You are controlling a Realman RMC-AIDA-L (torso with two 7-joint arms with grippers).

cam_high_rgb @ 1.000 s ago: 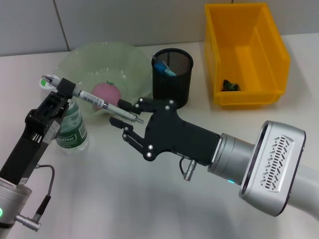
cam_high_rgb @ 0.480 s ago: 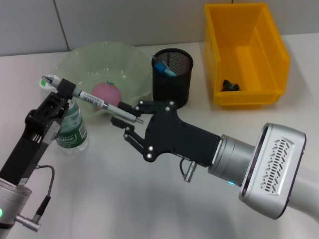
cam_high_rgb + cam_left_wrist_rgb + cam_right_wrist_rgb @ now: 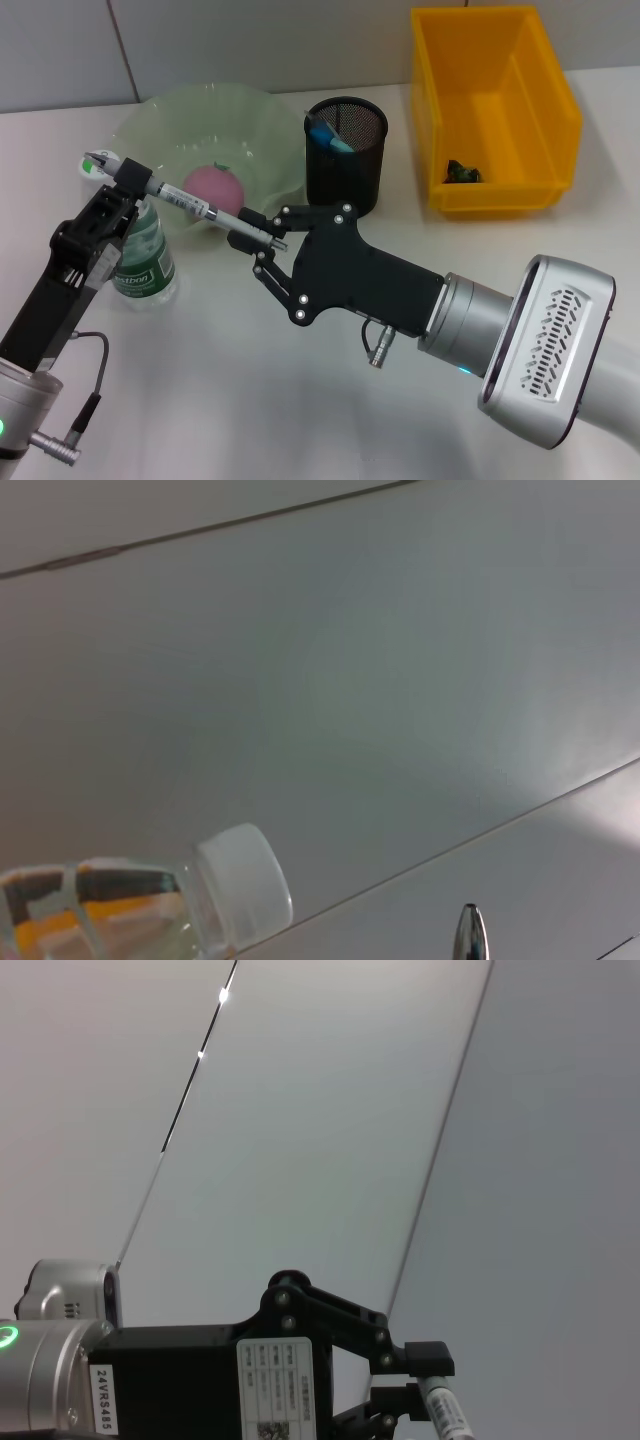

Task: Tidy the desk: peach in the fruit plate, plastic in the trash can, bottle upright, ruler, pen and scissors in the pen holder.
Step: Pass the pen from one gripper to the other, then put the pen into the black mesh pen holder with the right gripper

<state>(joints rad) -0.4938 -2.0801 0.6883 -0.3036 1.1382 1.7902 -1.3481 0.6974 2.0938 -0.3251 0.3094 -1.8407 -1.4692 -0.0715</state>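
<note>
Pen [image 3: 185,198] spans both grippers above the desk, at nine o'clock from the pen holder [image 3: 345,155]. Left gripper [image 3: 118,190] clamps its cap end; right gripper [image 3: 262,232] has closed on the tip. Risk: uncoordinated release drops it onto the bottle [image 3: 142,255]. Desk [image 3: 200,400] pale; grey wall behind.

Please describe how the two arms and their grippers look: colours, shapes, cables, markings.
Both grippers, left gripper and right gripper, are matte black with silver screws. The right arm has a silver-white cylindrical housing with slotted vents. The left arm has a black cable with metal plugs, a green light and, in the right wrist view, a white label.
</note>
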